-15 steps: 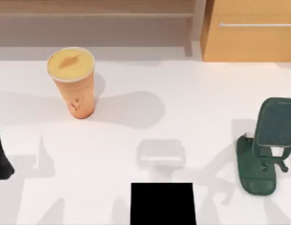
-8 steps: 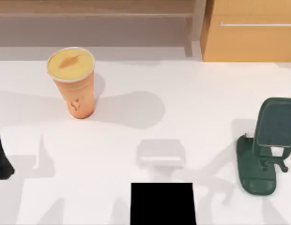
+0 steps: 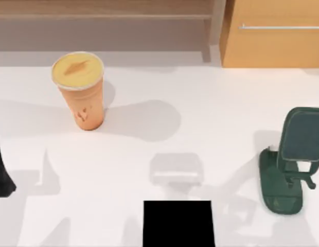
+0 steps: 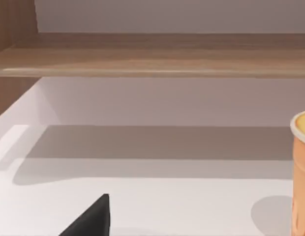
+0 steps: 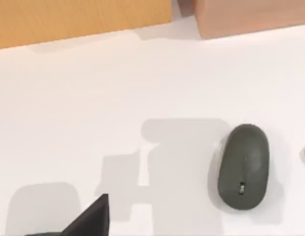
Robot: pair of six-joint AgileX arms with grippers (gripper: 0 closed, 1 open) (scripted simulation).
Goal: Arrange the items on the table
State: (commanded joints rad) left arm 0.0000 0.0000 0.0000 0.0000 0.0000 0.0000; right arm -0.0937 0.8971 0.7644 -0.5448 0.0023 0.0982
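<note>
The orange cup (image 3: 80, 92) with its yellow lid stands upright at the back left of the white table (image 3: 211, 113); its side also shows in the left wrist view as the cup (image 4: 302, 177). A grey oval mouse (image 5: 243, 166) lies flat on the table in the right wrist view, some way ahead of my right gripper's black tip (image 5: 93, 219). My left arm (image 3: 1, 172) is parked at the table's left edge, and a black tip of its gripper (image 4: 93, 221) hangs over bare table, far from the cup.
A dark green phone stand (image 3: 292, 162) stands at the right. A black square pad (image 3: 178, 224) lies at the front middle. A light wooden cabinet (image 3: 275, 33) with a metal handle sits at the back right, and a wooden shelf (image 4: 152, 54) runs along the back.
The shadows in front of the phone stand have shifted a little. The cup, stand and pad have not moved.
</note>
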